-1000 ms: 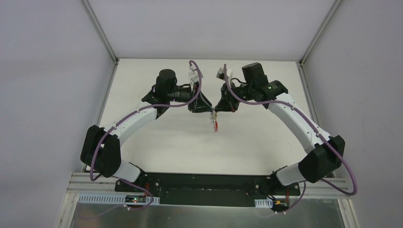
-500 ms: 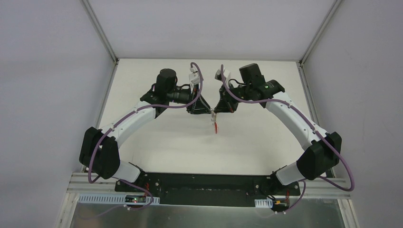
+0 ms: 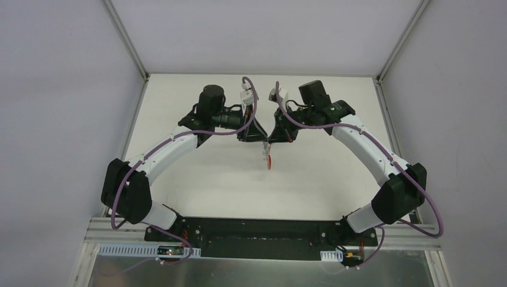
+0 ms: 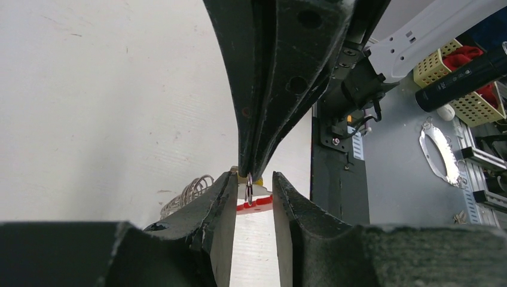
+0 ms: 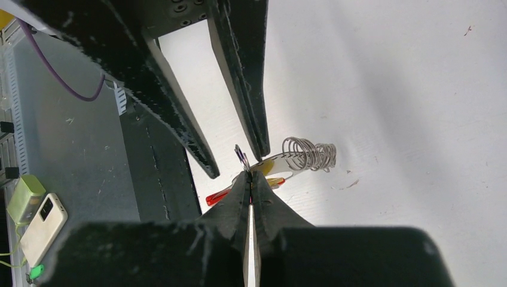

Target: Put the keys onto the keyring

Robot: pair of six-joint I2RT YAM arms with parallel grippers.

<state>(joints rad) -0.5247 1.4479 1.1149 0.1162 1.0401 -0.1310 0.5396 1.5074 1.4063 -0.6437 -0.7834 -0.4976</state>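
Plainly, the keys point(image 3: 268, 160) hang just under the meeting grippers, above the table point(image 3: 323, 179): thin grey wire loops fanned along a glossy red curved band, below a small steel ring point(image 4: 249, 192). The right gripper point(image 5: 250, 179) seems clenched on that ring, while the left gripper point(image 4: 253, 177) stands spread around it. Such thin, slick metal could twist or slip out if the left closes off-centre.

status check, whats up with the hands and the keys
Right hand shut on ring. Left hand open around it. Keys bunched close by. Nothing blocking.
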